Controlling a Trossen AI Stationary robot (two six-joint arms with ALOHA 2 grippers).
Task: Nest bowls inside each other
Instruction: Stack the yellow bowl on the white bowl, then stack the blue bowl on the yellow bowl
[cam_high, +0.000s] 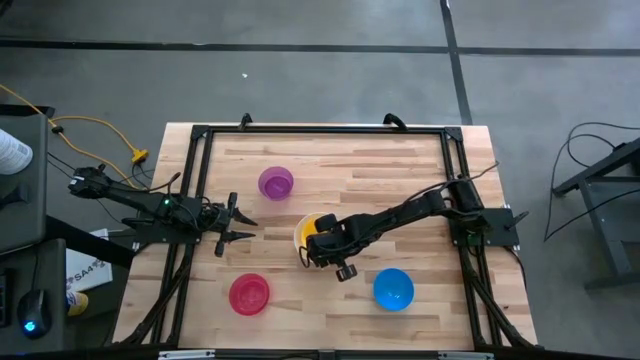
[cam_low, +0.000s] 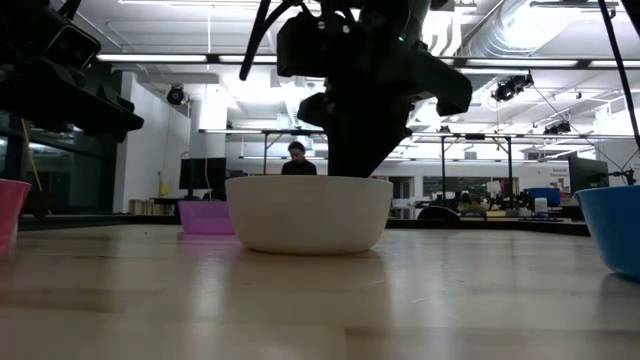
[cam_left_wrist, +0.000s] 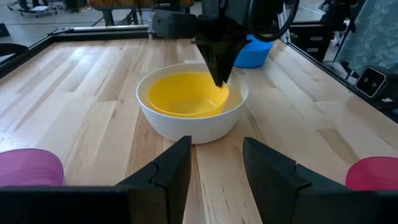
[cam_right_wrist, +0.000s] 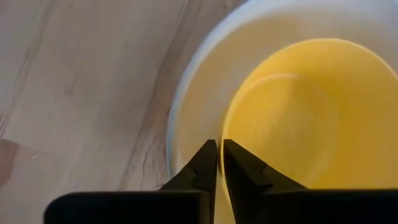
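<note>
A yellow bowl (cam_left_wrist: 186, 96) lies inside a white bowl (cam_left_wrist: 186, 127) that stands on its base at the table's middle (cam_high: 300, 232). My right gripper (cam_right_wrist: 221, 152) reaches down into the white bowl and is shut on the yellow bowl's rim. My left gripper (cam_left_wrist: 214, 162) waits open at the table's left (cam_high: 240, 228), pointing level toward the bowls and touching nothing. Three more bowls stand apart on the wood: purple (cam_high: 275, 182) at the far left, red-pink (cam_high: 249, 294) at the near left, and blue (cam_high: 393, 288) at the near right. My right gripper pinches the yellow bowl's rim (cam_right_wrist: 222, 134) between its two fingers, one inside the bowl and one outside, in the gap toward the white wall. The fingers (cam_left_wrist: 221, 74) come steeply from above, slanting in from the table's right. The yellow bowl sits within the white bowl, slightly tilted.
A black frame (cam_high: 200, 135) runs around the wooden tabletop. Bare wood lies between the white bowl and the three single bowls. Beyond the table a person (cam_low: 297, 160) shows far back in the room.
</note>
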